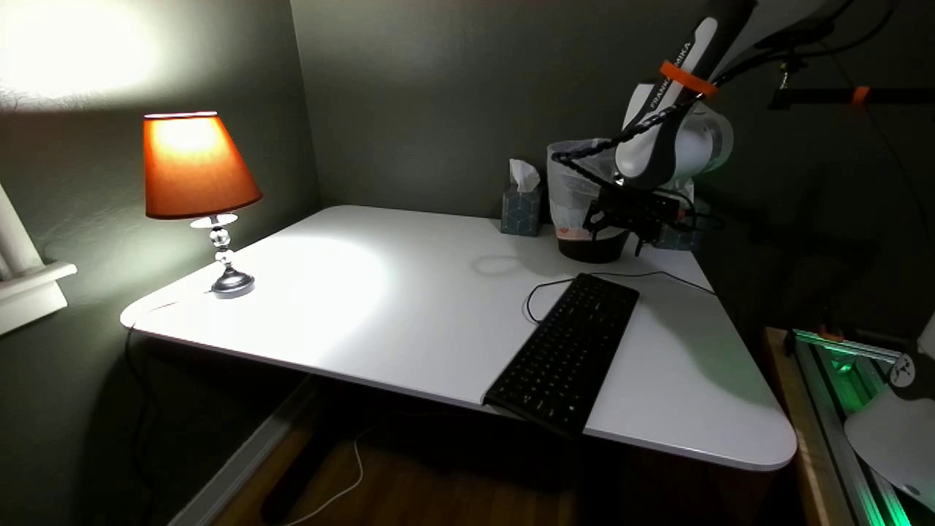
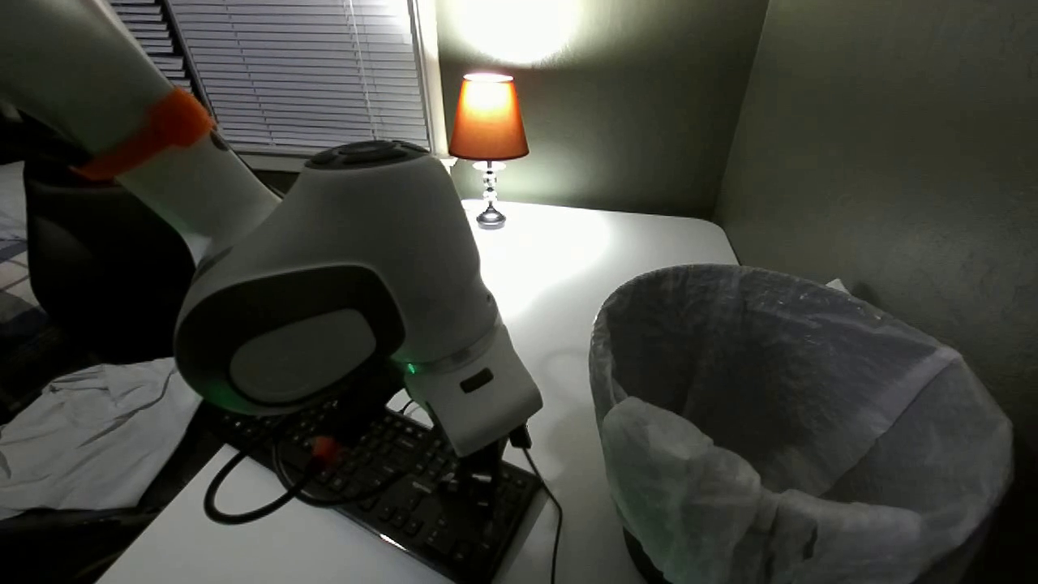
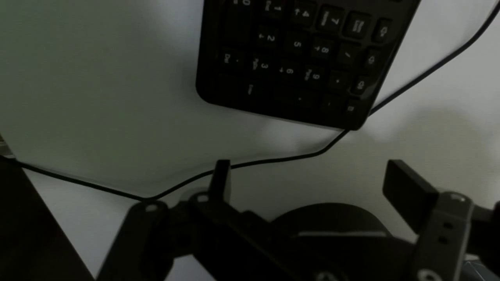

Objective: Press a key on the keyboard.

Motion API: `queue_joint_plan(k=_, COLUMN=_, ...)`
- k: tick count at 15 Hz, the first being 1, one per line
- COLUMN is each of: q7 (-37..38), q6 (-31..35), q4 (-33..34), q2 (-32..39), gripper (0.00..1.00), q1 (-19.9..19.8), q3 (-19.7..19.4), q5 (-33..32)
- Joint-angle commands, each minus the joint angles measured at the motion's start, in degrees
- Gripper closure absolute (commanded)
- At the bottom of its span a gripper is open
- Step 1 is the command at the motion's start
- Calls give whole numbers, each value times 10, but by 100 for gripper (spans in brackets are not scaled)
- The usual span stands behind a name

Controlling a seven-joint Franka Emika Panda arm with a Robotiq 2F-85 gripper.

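Observation:
The keyboard (image 1: 570,343) is long, flat and black and lies on the white table, its near end sticking out past the table edge. It also shows in an exterior view (image 2: 397,478), partly behind the arm. In the wrist view its number-pad end (image 3: 293,58) is at the top. Its thin dark cable (image 3: 281,159) runs across the table past that end. My gripper (image 1: 615,239) is above the table, beyond the keyboard's far end and close to the bin. In the wrist view the gripper (image 3: 310,171) has its fingers wide apart with nothing between them.
A bin with a clear liner (image 1: 573,193) stands at the table's back, close to my gripper; it is large in an exterior view (image 2: 689,487). A tissue box (image 1: 520,213) stands beside it, another (image 1: 679,237) behind my gripper. A lit orange lamp (image 1: 201,172) stands at the far corner.

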Motion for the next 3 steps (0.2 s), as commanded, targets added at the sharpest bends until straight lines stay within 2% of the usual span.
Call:
queue_joint_plan(k=1, q7=0, q6=0, q4=0, q2=0, gripper=0, q1=0, q3=0, q5=0)
queue_joint_plan(k=3, q7=0, q6=0, q4=0, q2=0, gripper=0, q1=0, q3=0, q5=0)
